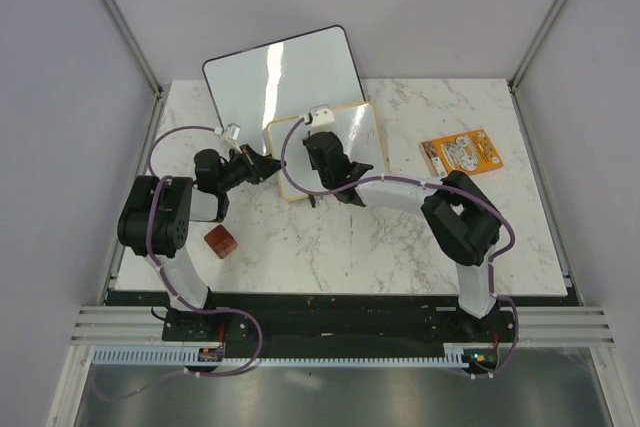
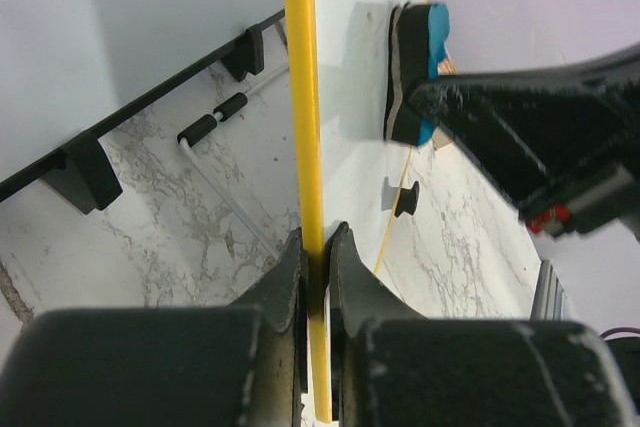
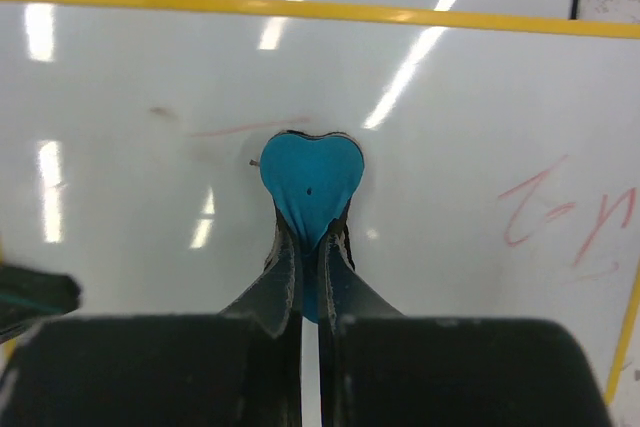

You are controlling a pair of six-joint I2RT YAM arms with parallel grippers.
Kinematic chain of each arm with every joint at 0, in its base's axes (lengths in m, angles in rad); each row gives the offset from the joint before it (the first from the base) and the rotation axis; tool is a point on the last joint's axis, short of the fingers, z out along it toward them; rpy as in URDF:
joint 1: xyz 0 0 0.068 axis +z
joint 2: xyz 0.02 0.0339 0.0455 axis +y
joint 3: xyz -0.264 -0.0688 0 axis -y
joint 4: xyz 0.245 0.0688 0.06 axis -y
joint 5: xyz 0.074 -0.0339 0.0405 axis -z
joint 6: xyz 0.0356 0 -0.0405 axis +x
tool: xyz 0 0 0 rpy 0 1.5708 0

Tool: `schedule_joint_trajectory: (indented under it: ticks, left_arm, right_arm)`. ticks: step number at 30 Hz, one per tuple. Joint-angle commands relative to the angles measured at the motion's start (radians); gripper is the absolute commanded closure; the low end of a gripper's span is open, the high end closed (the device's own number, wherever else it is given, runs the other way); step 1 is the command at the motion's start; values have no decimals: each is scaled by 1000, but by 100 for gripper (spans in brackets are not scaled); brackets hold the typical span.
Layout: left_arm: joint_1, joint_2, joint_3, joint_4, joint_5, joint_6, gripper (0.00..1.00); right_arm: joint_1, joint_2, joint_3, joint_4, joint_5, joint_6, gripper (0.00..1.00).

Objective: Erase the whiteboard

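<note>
The small yellow-framed whiteboard (image 1: 360, 132) stands tilted at the table's middle back. My left gripper (image 1: 268, 165) is shut on its left frame edge (image 2: 305, 147), seen edge-on in the left wrist view. My right gripper (image 1: 322, 147) is shut on a blue heart-shaped eraser (image 3: 308, 179) and presses it against the board face (image 3: 450, 147). The eraser also shows in the left wrist view (image 2: 420, 62), touching the board. Faint red scribbles (image 3: 570, 217) remain at the board's right, and a faint red streak (image 3: 235, 130) lies just above left of the eraser.
A larger black-framed whiteboard (image 1: 280, 72) leans behind the small one. A reddish-brown block (image 1: 221, 241) lies at the near left. An orange printed card (image 1: 462, 152) lies at the right. A white wire stand with black sleeves shows under the large board.
</note>
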Motion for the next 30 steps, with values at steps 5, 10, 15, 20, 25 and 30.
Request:
schedule_joint_trajectory:
  ticks: [5, 10, 15, 20, 25, 30]
  left_arm:
    - [-2, 10, -15, -13, -26, 101, 98]
    - [-4, 9, -17, -9, -26, 99, 98]
    - [-2, 9, -18, -9, -24, 97, 98]
    - [-2, 7, -20, -7, -26, 97, 98]
    - [-2, 9, -18, -6, -27, 97, 98]
    - [-2, 9, -20, -9, -26, 99, 98]
  right_arm:
    - [151, 130, 154, -54, -73, -16, 100]
    - [152, 174, 261, -91, -47, -25, 100]
    - [139, 193, 315, -129, 5, -76, 100]
    - [68, 179, 311, -178, 2, -32, 100]
    - [-10, 131, 237, -183, 4, 44, 100]
    - [-54, 114, 193, -195, 27, 42, 100]
